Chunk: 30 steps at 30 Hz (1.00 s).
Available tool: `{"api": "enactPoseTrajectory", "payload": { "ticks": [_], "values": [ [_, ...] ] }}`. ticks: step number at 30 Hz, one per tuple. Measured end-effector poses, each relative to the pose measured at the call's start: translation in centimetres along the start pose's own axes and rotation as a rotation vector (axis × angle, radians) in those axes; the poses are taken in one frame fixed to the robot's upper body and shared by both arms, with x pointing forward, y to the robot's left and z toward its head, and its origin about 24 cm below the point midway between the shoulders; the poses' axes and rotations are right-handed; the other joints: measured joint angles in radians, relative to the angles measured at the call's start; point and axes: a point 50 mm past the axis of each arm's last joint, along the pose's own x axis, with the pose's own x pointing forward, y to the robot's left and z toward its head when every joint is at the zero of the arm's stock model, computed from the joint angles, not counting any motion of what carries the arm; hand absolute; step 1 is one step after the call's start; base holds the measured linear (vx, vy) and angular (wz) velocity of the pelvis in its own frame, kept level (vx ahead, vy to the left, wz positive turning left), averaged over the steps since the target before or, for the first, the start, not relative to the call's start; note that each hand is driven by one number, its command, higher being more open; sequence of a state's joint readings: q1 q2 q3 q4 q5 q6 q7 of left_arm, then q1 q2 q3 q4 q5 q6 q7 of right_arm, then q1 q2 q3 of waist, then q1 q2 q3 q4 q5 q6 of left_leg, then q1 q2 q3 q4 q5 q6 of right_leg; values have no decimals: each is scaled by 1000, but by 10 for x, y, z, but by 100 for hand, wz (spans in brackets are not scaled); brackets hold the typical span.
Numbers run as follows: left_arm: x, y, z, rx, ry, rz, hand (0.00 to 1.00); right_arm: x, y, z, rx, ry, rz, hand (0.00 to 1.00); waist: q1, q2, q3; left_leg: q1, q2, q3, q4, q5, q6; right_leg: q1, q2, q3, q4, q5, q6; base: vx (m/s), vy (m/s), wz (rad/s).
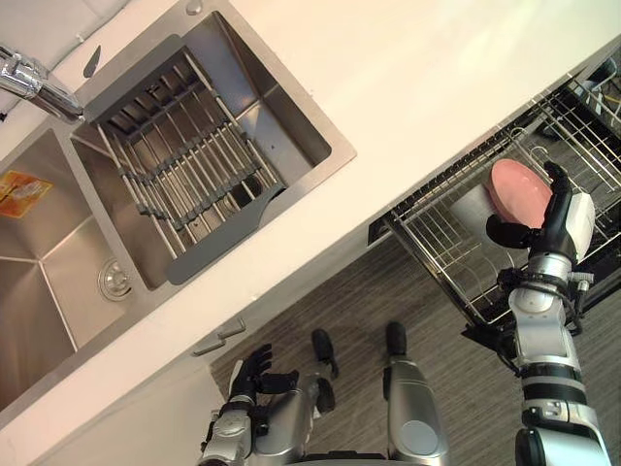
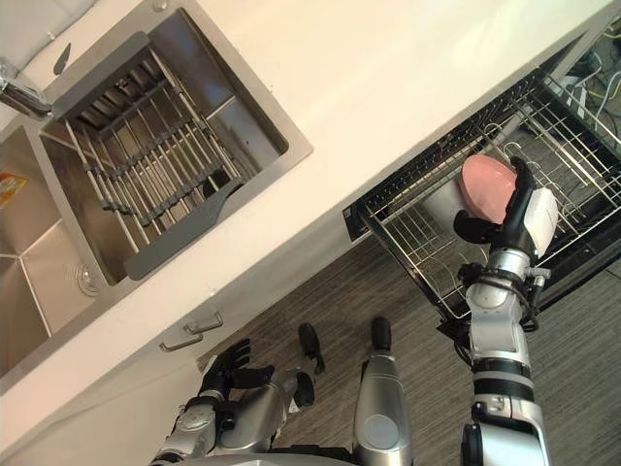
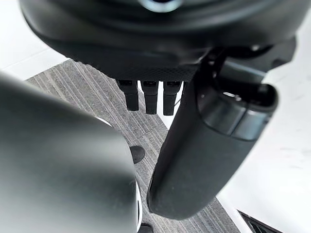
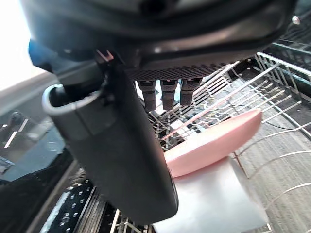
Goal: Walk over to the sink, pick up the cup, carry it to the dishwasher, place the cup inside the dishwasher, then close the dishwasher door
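Right hand [image 1: 556, 209] is open beside the cup [image 1: 517, 190] in the dishwasher rack [image 1: 439, 239].
Fingers and thumb are spread open by the white, pink-ended cup on the rack's wires; the left hand [image 1: 254, 374] hangs well away from the rack, fingers relaxed, empty.

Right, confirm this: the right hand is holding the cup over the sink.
Not quite. The right hand is open beside the cup, which lies in the dishwasher's pulled-out wire rack, not in the sink. The left eye view shows this.
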State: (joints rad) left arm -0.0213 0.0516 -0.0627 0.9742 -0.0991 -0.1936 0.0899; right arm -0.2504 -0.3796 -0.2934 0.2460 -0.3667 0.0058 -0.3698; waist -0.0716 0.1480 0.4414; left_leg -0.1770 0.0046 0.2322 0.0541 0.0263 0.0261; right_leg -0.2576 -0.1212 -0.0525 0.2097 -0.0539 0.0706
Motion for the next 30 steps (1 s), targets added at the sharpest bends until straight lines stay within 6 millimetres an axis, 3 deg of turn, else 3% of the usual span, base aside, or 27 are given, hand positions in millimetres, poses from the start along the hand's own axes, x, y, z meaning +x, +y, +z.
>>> {"api": "enactPoseTrajectory", "payload": {
  "ticks": [10,16,23,30],
  "values": [
    [0,9,-3,-10,28,31,90,-40,-6,-2,25,-22,-6,90,-5,-40,-8,50,3,8,-12,-4,-2,66,9,7,-60,24,2,6,5,-3],
    [-2,16,-11,17,68,44,90,-69,-8,-11,67,8,16,90,-18,-80,-60,88,11,16,-15,-17,-9,121,18,8,-108,35,2,32,2,-6],
    [-12,18,-35,30,145,51,90,-103,-27,-42,154,160,-8,90,-24,-85,-175,142,9,9,-17,-37,-18,200,22,0,-158,36,5,33,0,1],
    [-23,22,-56,-14,216,84,90,-139,-43,-92,266,450,-118,90,-24,-84,-264,187,11,19,-51,-38,-20,229,25,9,-179,36,4,3,6,-5]
  ]
}}
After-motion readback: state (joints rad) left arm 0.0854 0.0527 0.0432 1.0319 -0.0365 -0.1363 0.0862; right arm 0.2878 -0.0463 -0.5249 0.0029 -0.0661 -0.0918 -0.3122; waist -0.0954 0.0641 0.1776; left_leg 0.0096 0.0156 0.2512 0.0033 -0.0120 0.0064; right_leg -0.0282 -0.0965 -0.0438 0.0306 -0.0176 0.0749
